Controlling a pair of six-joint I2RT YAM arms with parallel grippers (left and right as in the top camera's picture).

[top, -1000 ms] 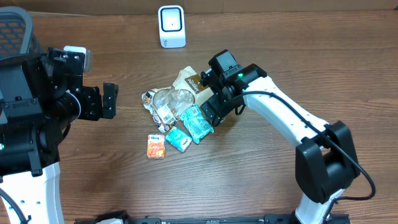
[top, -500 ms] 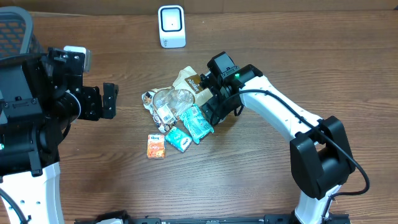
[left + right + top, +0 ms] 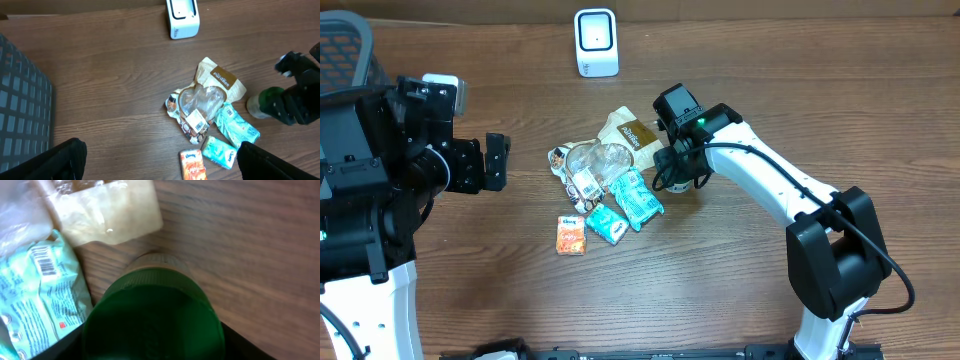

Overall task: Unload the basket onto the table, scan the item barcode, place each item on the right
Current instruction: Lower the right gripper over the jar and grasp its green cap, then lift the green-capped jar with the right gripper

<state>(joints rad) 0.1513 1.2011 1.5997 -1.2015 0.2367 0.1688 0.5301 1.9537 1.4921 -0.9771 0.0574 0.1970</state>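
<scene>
I see the bottle only as a blurred green top, cut off below; overhead, the right gripper mostly covers it.

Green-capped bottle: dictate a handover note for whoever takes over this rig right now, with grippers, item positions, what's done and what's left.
Left gripper: open, empty, left of the packet pile.
Right gripper: jaws either side of the green-capped bottle at the pile's right edge; a firm grip cannot be confirmed.
Scanner: beyond the pile, nothing presented to it.
Done: right arm reached the bottle.
Left: secure the bottle, lift it, and show its barcode to the scanner.
</scene>
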